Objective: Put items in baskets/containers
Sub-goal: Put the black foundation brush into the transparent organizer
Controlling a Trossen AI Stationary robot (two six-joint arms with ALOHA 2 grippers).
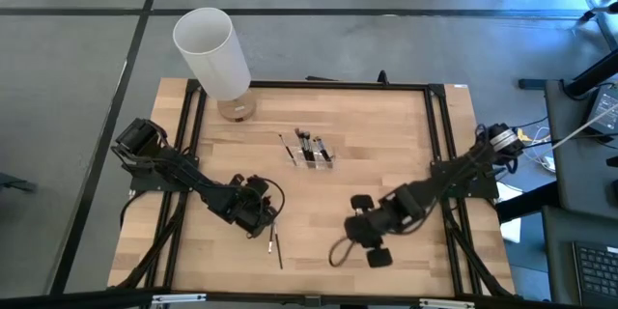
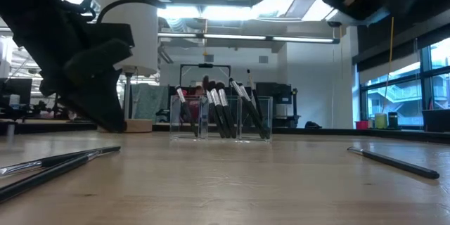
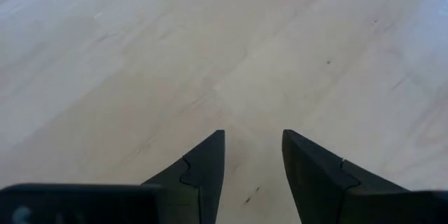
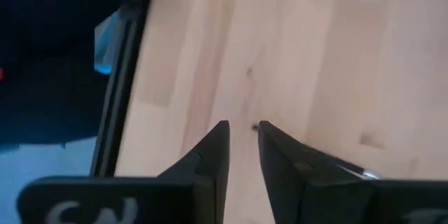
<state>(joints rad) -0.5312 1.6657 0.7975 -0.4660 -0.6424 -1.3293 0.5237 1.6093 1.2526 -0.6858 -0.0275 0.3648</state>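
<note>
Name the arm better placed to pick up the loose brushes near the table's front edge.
Left. The left gripper hovers beside the two loose brushes, fingers open and empty. The right gripper sits farther away across the table, also empty.

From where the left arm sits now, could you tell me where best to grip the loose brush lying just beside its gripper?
Probably mid-handle, from straight above. The brush lies flat on the table, a thin dark stick with bare wood either side, so the left gripper, already open, should straddle it crosswise. In the low view the ends look slimmer, so the middle seems safest.
</note>
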